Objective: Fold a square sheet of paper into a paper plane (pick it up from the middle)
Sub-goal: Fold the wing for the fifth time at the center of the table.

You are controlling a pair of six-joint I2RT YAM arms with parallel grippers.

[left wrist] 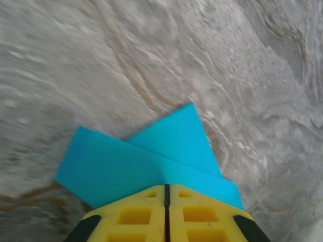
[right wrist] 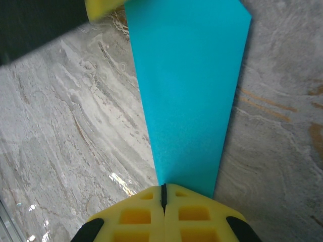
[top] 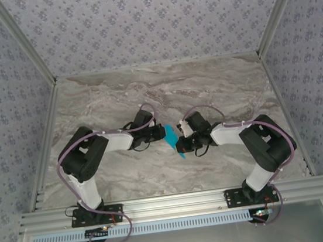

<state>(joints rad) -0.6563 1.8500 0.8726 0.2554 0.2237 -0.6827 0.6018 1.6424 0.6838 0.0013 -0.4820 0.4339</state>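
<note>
Both claws are pinched. The left claw (left wrist: 166, 190) is clamped on the square sheet of paper (left wrist: 151, 161), yellow pads pressed together over its near edge. Two overlapping layers fan out past the tips. The right claw (right wrist: 162, 189) is clamped too, on the narrow end of the same sheet, which runs away from it as a long tapered band toward the left claw's pad.

The sheet sits mid-worktop (top: 146, 93), strung between the two claws. It looks lifted off the surface, but I can't be sure.

I read this as mid-fold, setting a crease. To do it well:
- I hold both pinches firm.
- I move the claws as a pair so the thin paper doesn't tear or buckle.
- I line the layers up edge to edge.
- I press the fold flat on the worktop before letting either side go.
</note>
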